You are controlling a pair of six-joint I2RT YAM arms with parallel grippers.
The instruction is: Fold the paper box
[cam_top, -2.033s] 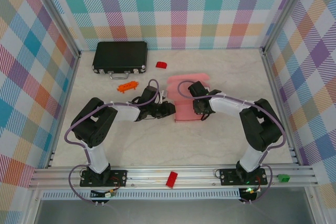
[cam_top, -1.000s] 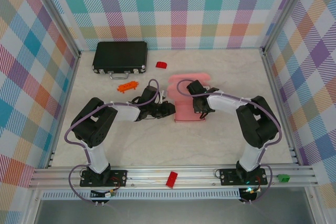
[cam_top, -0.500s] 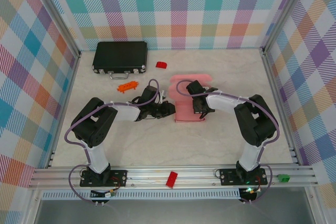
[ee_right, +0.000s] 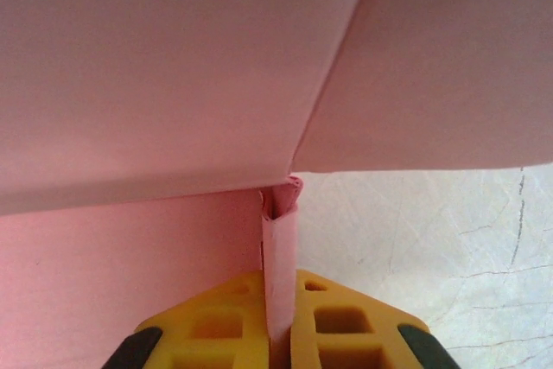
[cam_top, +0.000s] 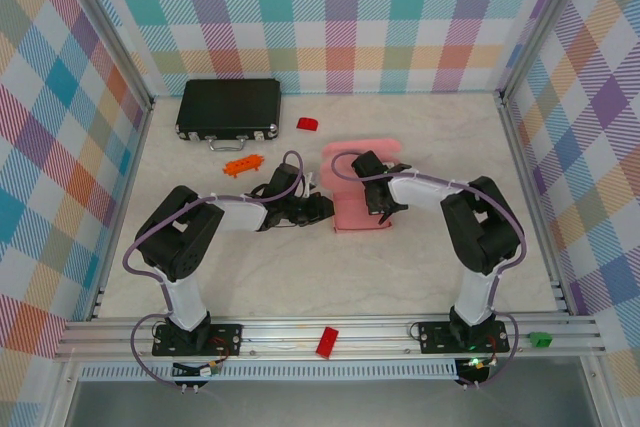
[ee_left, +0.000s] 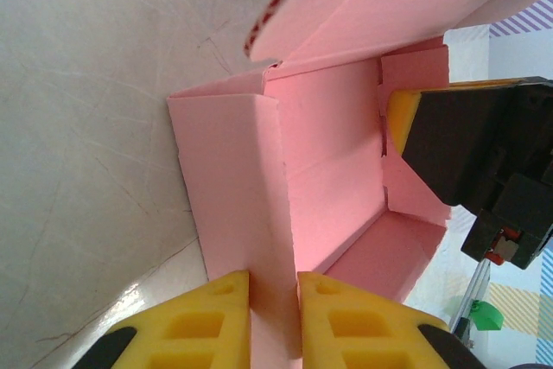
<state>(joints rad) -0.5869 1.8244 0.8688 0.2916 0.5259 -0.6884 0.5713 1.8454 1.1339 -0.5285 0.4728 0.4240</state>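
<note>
The pale marbled table point(cam_top: 300, 272) carries a black case point(cam_top: 228, 107) at upper left. The half-formed pink paper box point(cam_top: 356, 213) sits at centre frame, with a flap standing behind it. The left gripper point(ee_left: 274, 281) pinches the box's left wall between its yellow pads, and the right gripper point(ee_right: 278, 291) is clamped on a doubled wall edge at its right side.
</note>
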